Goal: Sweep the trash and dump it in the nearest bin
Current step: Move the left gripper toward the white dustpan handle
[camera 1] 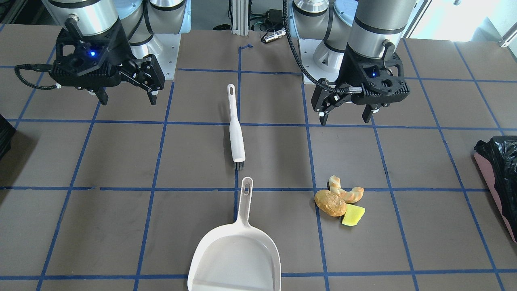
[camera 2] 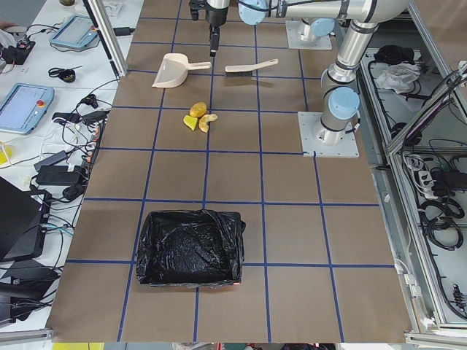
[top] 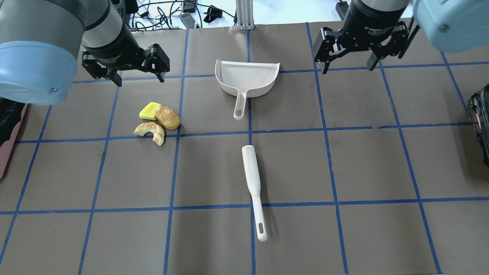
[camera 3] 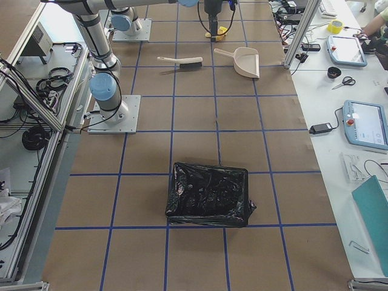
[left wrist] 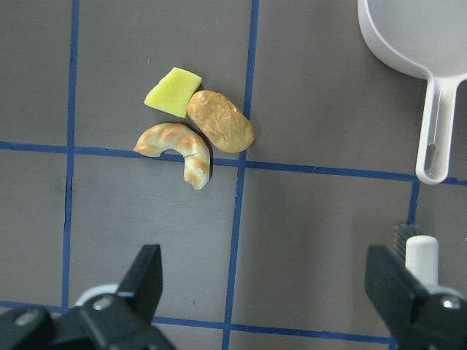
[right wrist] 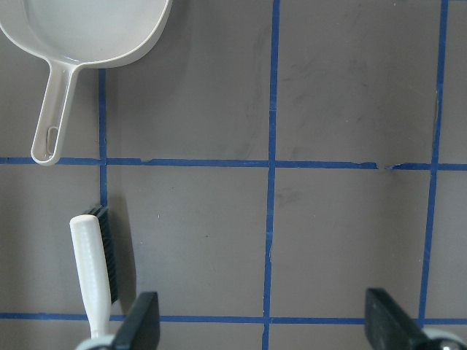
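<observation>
The trash lies together on the table: a round brown bread lump [camera 1: 330, 203], a curved tan pastry piece [camera 1: 346, 191] and a yellow wedge [camera 1: 353, 215]. In the left wrist view they show as lump [left wrist: 220, 121], pastry [left wrist: 179, 146] and wedge [left wrist: 174, 92]. My left gripper [top: 139, 79] hangs open and empty above the table, just beyond the trash. My right gripper [top: 347, 68] hangs open and empty on the other side. The pink bin with its black bag [camera 1: 499, 178] stands at the table's end on my left, also in the exterior left view [camera 2: 191, 248].
A white brush [top: 252, 179] lies in the middle, bristles toward the off-white dustpan [top: 246, 78], which lies flat with its handle toward the brush. A second bag-lined dark container [camera 3: 209, 195] stands at the table's end on my right. Blue tape lines grid the brown table.
</observation>
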